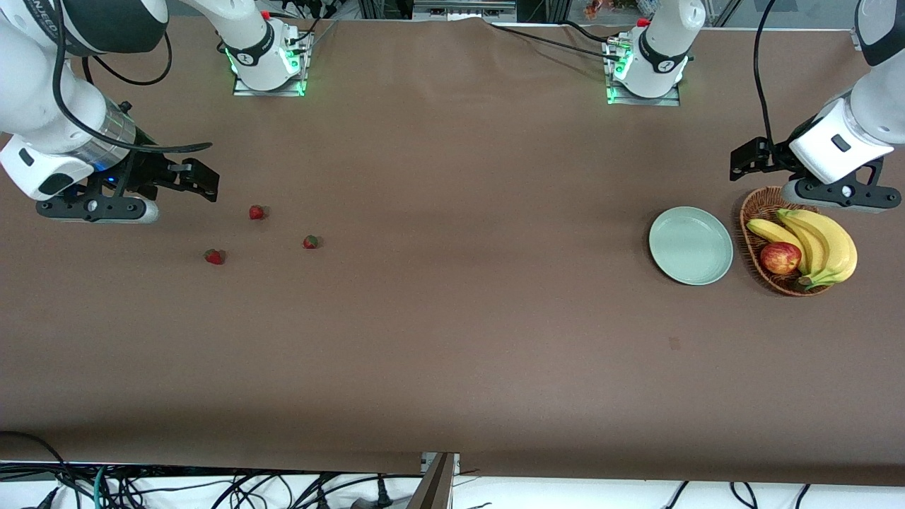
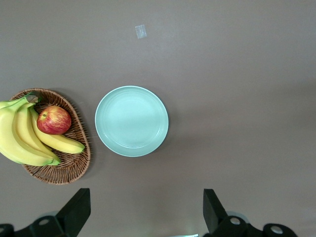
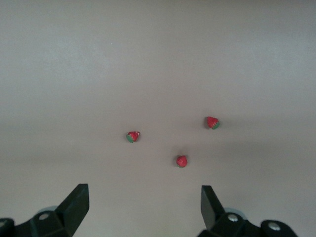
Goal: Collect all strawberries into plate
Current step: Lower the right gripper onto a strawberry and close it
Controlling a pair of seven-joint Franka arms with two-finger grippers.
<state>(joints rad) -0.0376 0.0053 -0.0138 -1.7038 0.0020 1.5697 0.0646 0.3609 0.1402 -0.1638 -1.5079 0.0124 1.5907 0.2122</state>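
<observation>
Three strawberries lie on the brown table at the right arm's end: one, one and one. They show in the right wrist view too: one, one and one. My right gripper hangs open and empty over bare table beside them. The mint-green plate lies empty at the left arm's end. My left gripper hangs open and empty over the table by the basket and plate.
A wicker basket with bananas and a red-yellow apple stands beside the plate, toward the left arm's end. A small pale mark is on the table nearer the front camera than the plate.
</observation>
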